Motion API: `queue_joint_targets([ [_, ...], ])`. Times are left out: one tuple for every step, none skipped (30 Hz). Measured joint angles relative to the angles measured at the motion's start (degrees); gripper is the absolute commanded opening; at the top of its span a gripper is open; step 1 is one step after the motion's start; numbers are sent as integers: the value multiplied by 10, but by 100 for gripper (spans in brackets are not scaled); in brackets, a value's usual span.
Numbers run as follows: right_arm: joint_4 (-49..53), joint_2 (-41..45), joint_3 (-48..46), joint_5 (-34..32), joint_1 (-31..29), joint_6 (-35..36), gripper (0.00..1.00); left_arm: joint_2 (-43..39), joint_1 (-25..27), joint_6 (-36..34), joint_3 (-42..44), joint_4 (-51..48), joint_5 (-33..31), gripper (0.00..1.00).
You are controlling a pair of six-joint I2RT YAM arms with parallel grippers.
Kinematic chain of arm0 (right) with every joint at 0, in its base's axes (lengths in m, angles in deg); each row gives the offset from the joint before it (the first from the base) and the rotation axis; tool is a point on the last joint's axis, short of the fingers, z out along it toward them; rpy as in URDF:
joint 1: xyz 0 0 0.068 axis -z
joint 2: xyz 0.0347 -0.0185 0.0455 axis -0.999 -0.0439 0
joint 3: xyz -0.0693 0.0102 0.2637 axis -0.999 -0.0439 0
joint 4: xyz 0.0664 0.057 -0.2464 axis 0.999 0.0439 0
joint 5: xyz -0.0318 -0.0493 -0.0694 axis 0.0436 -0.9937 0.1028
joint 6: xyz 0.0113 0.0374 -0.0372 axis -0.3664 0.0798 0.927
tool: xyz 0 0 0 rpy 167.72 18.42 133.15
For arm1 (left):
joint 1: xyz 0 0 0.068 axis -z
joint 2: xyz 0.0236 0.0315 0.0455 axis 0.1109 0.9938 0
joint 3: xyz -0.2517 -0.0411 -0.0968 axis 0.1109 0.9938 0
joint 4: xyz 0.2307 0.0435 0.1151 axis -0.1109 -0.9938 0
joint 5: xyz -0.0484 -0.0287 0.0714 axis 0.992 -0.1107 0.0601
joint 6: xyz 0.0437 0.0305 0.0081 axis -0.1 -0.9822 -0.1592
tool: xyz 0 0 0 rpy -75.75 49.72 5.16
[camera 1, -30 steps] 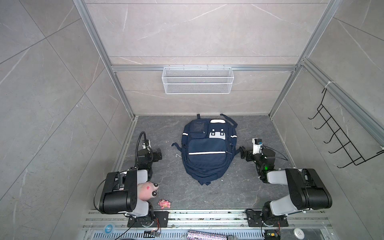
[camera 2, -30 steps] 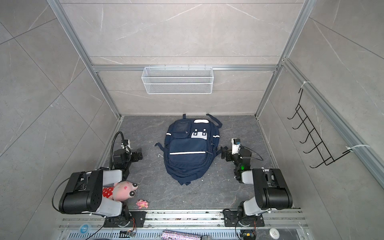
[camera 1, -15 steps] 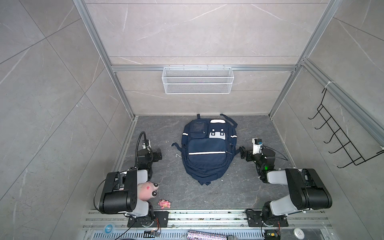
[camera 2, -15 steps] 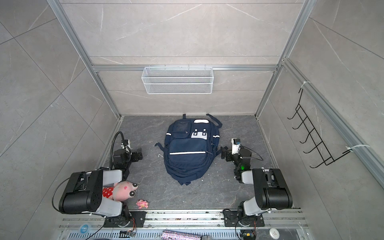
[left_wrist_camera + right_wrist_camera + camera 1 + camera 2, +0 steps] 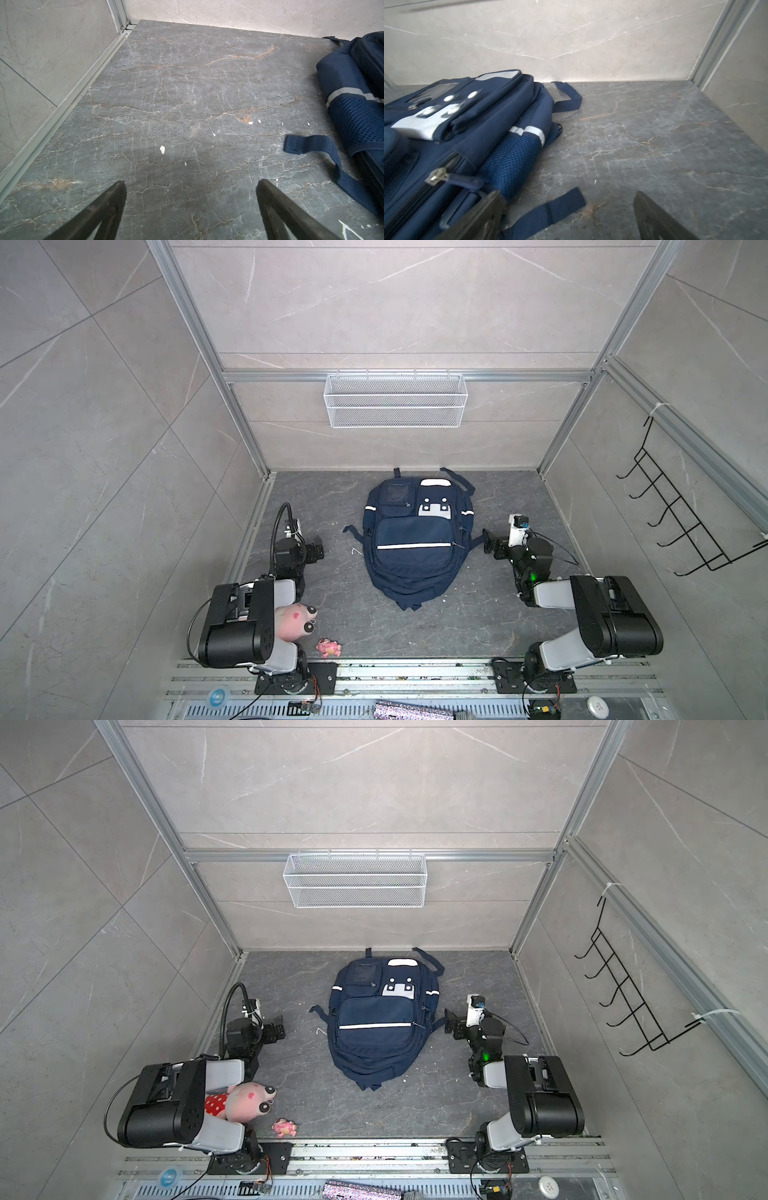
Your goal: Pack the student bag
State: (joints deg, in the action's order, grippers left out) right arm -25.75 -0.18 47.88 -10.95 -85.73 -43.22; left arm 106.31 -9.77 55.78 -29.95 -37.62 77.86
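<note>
On the floor (image 5: 478,614) lies one student bag (image 5: 409,547), flanked by two spread, empty grippers: left gripper (image 5: 318,549) and right gripper (image 5: 487,540). Two pink toys, a plush (image 5: 296,620) and a figurine (image 5: 329,648), lie left of it.

The floor (image 5: 332,585) between the left gripper (image 5: 318,550) and the student bag (image 5: 409,547) is open, except for one loose strap end (image 5: 307,143). At the right gripper (image 5: 487,544), the bag's side and a second strap (image 5: 550,209) lie close alongside; the floor toward the right wall is open. A plush toy (image 5: 296,620) and a small pink figure (image 5: 329,648) occupy the floor beside the left arm (image 5: 245,622)
</note>
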Motion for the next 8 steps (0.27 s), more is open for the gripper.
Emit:
queue_joint_targets([
  [5,0,0,-4,0,-1,100,0,0,0,0,0,0,100],
  [10,0,0,-7,0,-2,100,0,0,0,0,1,0,100],
  [12,0,0,-10,0,-2,100,0,0,0,0,1,0,100],
  [14,0,0,-11,0,-2,100,0,0,0,0,1,0,100],
  [16,0,0,-13,0,-2,100,0,0,0,0,1,0,100],
  [19,0,0,-17,-1,-2,100,0,0,0,0,1,0,100],
  [23,0,0,-25,-5,-2,100,0,0,0,0,1,0,100],
  [27,0,0,-34,-9,-2,100,0,0,0,0,1,0,100],
])
